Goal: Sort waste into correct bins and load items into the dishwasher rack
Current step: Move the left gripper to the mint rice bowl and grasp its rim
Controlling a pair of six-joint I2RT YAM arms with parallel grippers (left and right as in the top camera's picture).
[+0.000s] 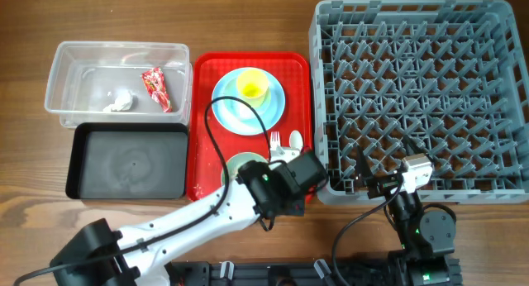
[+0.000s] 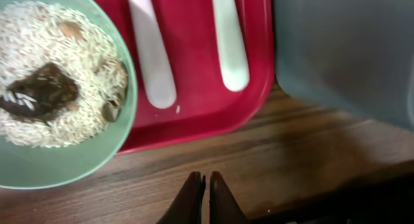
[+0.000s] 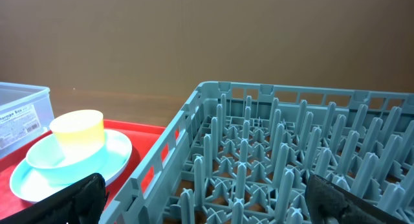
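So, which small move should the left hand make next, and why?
Probably open the left hand and shift it toward the pale green bowl. It is shut over the table, beside the red tray, and the bowl holds rice scraps that need binning first.

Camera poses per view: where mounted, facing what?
Overhead: above table, facing straight down; both arms show.
Left wrist: above red tray's front edge, facing down at green bowl; shut left gripper shows.
Right wrist: low at dishwasher rack's front, facing level across it; open right gripper shows.
Shared: yellow cup, overhead and right wrist.
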